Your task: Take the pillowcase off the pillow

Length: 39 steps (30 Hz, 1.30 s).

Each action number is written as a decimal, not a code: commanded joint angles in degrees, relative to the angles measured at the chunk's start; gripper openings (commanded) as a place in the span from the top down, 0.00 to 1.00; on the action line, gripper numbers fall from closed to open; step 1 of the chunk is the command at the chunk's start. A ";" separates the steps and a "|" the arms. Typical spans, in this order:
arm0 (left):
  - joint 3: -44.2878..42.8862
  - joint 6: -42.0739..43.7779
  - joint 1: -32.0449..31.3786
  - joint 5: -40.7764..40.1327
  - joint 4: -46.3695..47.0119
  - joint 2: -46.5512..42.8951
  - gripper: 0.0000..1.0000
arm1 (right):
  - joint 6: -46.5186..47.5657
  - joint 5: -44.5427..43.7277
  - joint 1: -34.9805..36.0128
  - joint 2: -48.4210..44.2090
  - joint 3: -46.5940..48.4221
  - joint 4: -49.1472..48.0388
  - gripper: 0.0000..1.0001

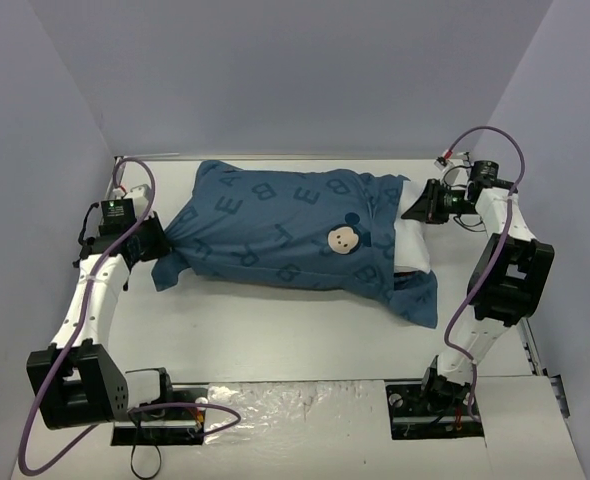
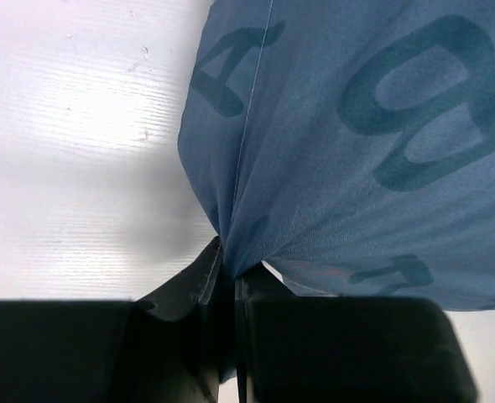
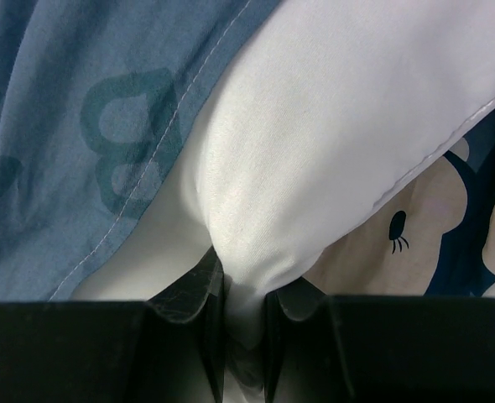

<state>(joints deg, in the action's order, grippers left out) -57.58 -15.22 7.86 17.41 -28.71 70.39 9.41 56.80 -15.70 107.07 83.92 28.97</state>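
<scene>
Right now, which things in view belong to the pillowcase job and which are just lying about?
Job: dark teal-blue letter-printed fabric pillowcase; plump white pillow poking out its open end; left hand shut on the pillowcase's closed end; right hand shut on the pillow.
Lying about: white table; purple cables; crinkled clear plastic strip at the near edge.
</scene>
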 commanded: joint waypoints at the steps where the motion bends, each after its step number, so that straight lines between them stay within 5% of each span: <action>1: -3.32 -0.42 4.62 -9.85 1.46 -1.22 0.98 | 0.35 -6.96 -4.33 -2.83 4.14 -6.91 1.00; 20: -4.82 -1.65 7.43 -10.91 0.23 1.06 0.97 | -5.81 -8.54 -7.50 -10.12 5.38 -18.34 1.00; 28: -2.80 -2.71 7.44 0.75 2.86 2.64 0.69 | -6.24 -7.23 -7.41 -10.21 -0.59 -18.16 1.00; 33: -2.27 -2.00 7.44 6.23 4.19 3.09 0.65 | -5.89 -6.96 -7.32 -10.47 -2.71 -18.16 1.00; 37: -2.45 0.09 5.08 13.51 4.37 3.79 0.28 | -5.98 -6.70 -7.15 -10.13 -2.88 -18.07 1.00; 39: -2.45 1.51 2.70 16.93 4.19 3.96 0.24 | -6.07 -6.79 -6.80 -9.95 -2.88 -18.07 1.00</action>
<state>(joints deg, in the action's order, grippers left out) -59.16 -16.62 13.56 26.59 -25.76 74.48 2.66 48.97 -23.53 100.62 80.97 13.67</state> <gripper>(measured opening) 0.747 0.121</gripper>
